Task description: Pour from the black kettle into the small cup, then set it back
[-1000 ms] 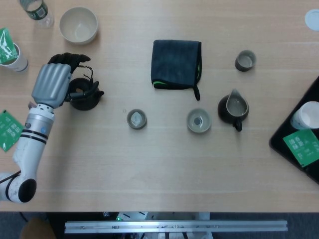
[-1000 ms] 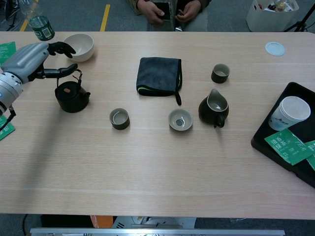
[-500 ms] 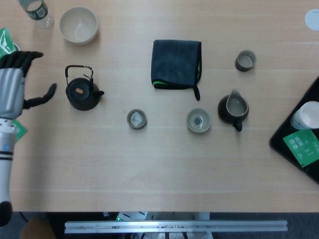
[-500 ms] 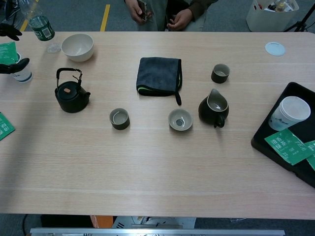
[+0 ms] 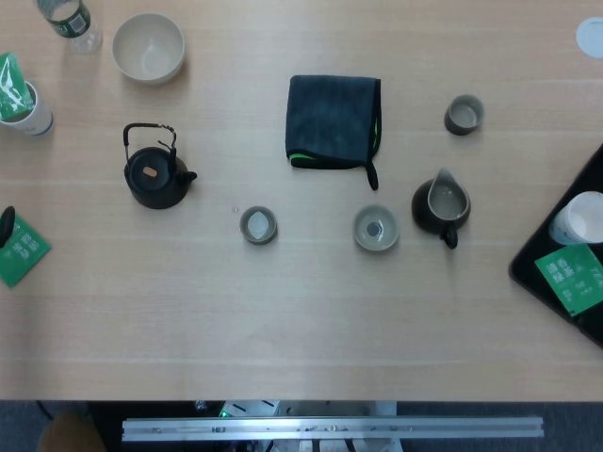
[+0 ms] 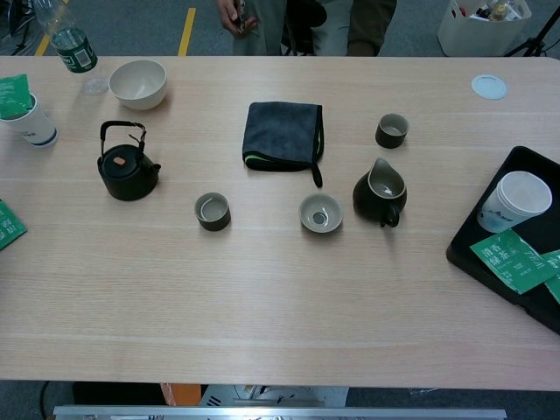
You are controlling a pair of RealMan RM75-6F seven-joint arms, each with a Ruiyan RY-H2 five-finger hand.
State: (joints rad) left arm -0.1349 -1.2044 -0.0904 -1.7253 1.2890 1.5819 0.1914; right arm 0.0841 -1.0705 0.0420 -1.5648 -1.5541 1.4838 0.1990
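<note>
The black kettle [image 5: 155, 179] is seen standing upright on the desk [image 5: 301, 320] toward its left edge, handle raised, touched by nothing. The small cup [image 5: 258, 225] is set just to its right, nearer the front edge. At the left edge a dark fingertip of the left hand [image 5: 6, 226] is glimpsed; its finger state cannot be told. The right hand is not seen in either view

The kettle [image 6: 128, 166] stands left of the small cup [image 6: 213, 211] (apart), cloth [image 6: 282, 135] behind.
</note>
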